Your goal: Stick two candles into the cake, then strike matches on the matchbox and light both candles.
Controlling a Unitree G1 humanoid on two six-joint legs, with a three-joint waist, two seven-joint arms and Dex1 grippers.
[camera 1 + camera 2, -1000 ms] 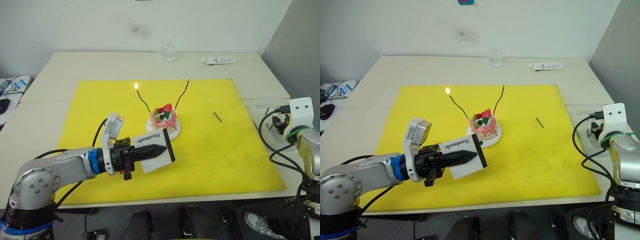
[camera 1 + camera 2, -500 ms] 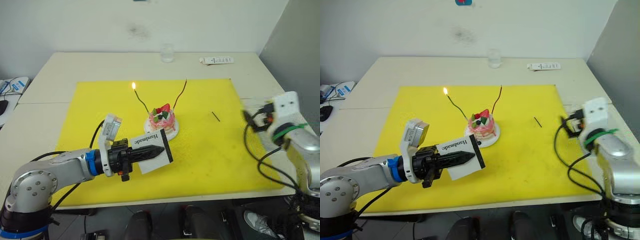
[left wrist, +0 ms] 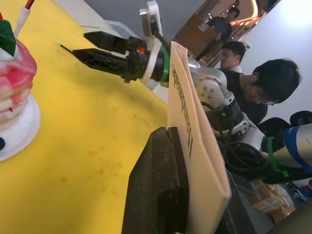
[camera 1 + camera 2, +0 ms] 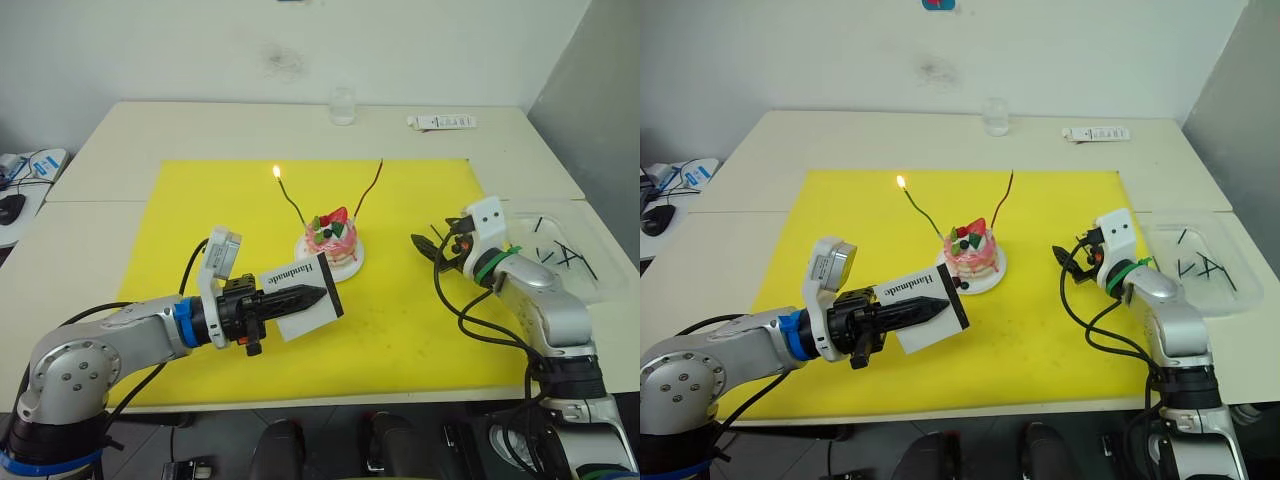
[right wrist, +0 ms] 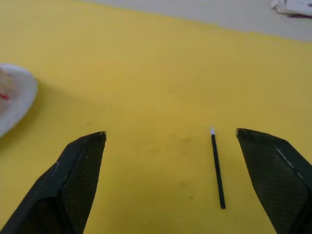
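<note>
left hand (image 4: 318, 294) clamped on matchbox (image 4: 305, 298), held up in front of cake (image 4: 333, 237) | right hand (image 5: 170, 183) newly swung in over yellow mat, spread wide around match (image 5: 217, 167); pickup looks next | green candle (image 4: 288, 203) burning, red candle (image 4: 367, 192) unlit

- You see a matt yellow mat (image 4: 400, 320), smooth, under the cake (image 4: 331, 236).
- Your matchbox (image 4: 300, 298) looks like white matt card.
- The plate (image 5: 14, 105) beneath the cake looks glossy white.
</note>
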